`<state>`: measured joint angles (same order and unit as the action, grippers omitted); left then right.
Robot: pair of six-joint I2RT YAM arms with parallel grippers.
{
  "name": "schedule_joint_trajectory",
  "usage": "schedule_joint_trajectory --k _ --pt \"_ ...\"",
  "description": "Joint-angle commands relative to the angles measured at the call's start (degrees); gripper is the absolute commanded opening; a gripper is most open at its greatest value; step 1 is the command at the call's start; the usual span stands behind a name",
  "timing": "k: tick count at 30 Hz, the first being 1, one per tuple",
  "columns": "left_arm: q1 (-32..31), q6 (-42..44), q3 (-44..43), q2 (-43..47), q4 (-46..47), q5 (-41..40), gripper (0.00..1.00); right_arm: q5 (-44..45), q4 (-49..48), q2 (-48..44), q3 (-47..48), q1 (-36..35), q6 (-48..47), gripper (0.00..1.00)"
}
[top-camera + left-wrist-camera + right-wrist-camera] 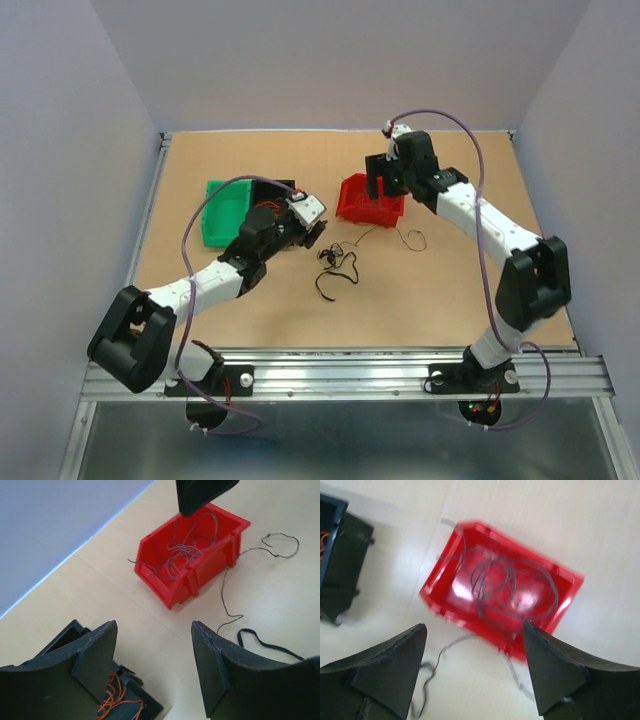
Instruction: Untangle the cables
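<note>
The left arm point(215, 275) stretches from its base at the near left, well above the surface point(450, 300), toward the middle. The left fingers point(95, 655) stand well apart, with nothing between them and touching nothing. The right arm point(480, 220) rises from the near right, bends at a high elbow and reaches back and leftward, so that the right fingers point(395, 660) hang pointing down over the red bin point(567, 587). They too are spread wide and empty (that view is blurred, but the gap is plain). A loose coil of grey wires point(187, 547) lies inside the red bin, and one thin strand runs over its rim and trails onto the surface beside it. A black cable point(335, 265) lies in loops on the surface just beside the left fingers, between the two arms. Orange wires point(112, 700) sit in a black bin point(280, 188) close by the left fingers, beside a green bin point(225, 215).
</note>
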<state>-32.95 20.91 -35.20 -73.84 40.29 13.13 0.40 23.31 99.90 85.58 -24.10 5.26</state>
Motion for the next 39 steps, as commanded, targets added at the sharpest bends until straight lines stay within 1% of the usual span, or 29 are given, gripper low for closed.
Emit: schedule_joint_trajectory --k 1,2,3,5,6,10,13,14,15,16,20,22,24,25,27,28,30,31,34,37,39 --pt "-3.9 4.7 -5.2 -4.3 -4.0 2.0 0.72 2.3 -12.0 -13.7 -11.9 -0.3 9.0 0.83" --pt "-4.7 5.5 -5.8 -5.3 -4.6 1.9 0.72 2.8 -16.0 -16.6 -19.5 -0.3 11.3 0.83" --pt "-6.1 6.5 -6.5 -6.4 -5.4 1.8 0.72 3.8 -18.1 -22.8 -22.9 -0.3 12.4 0.83" --pt "-7.2 7.4 -8.6 -9.8 -7.3 1.7 0.72 5.7 -21.4 -28.3 -29.5 -0.3 14.6 0.83" --pt "-7.8 7.7 -9.4 -11.1 -7.9 1.6 0.72 7.7 -22.8 -32.3 -34.6 -0.4 16.3 0.83" --pt "-10.7 9.1 -15.5 -19.6 -12.4 -1.0 0.69 12.7 -25.7 -38.5 -44.2 -0.3 20.4 0.83" --pt "-12.2 9.9 -18.1 -23.5 -13.7 -3.4 0.68 13.7 -29.3 -41.3 -50.1 -0.3 22.3 0.84" --pt "-13.1 10.0 -20.5 -26.1 -15.0 -5.8 0.67 13.7 -32.2 -43.4 -54.2 -0.3 22.8 0.84" --pt "-13.4 10.0 -21.7 -27.6 -15.8 -6.7 0.65 13.6 -33.6 -44.5 -56.0 -0.3 22.8 0.84" --pt "-13.5 9.9 -23.9 -29.9 -17.3 -7.6 0.61 14.3 -34.6 -46.5 -58.3 -0.3 22.3 0.84" --pt "-13.9 9.4 -27.9 -34.2 -20.6 -10.2 0.53 15.0 -33.5 -51.1 -59.9 -0.3 21.3 0.84" --pt "-13.8 9.7 -28.3 -35.1 -20.8 -11.6 0.5 13.6 -33.2 -55.6 -61.1 -0.3 21.2 0.84" --pt "-13.8 9.9 -28.4 -35.4 -21.0 -11.4 0.5 13.2 -33.1 -58.8 -63.7 -0.3 21.7 0.84" --pt "-13.9 10.3 -28.5 -35.6 -21.5 -11.0 0.45 13.2 -33.1 -61.6 -64.7 -0.3 21.9 0.84" --pt "-13.8 10.2 -28.7 -35.9 -22.1 -10.8 0.36 13.4 -32.7 -64.3 -66.8 -0.3 22.3 0.84" --pt "-13.8 10.3 -29.2 -36.4 -22.6 -11.1 0.25 13.3 -32.5 -66.5 -67.3 -0.3 22.3 0.84" --pt "-13.8 10.4 -29.3 -36.6 -22.9 -11.6 0.11 13.1 -32.2 -67.9 -68.3 -0.3 22.3 0.84" --pt "-13.8 10.3 -29.2 -36.1 -23.0 -11.7 0.0 13.1 -32.1 -68.6 -68.4 -0.4 22.3 0.84" --pt "-13.8 9.9 -27.9 -33.9 -22.4 -11.4 0.0 13.0 -31.8 -68.4 -68.6 -0.3 21.6 0.84" --pt "-13.8 9.7 -24.8 -28.7 -20.8 -10.2 0.0 12.0 -31.9 -66.8 -68.2 -0.4 21.6 0.84" --pt "-13.8 9.8 -21.9 -23.6 -19.6 -9.5 0.0 10.4 -32.0 -64.9 -67.6 -0.3 21.4 0.84"
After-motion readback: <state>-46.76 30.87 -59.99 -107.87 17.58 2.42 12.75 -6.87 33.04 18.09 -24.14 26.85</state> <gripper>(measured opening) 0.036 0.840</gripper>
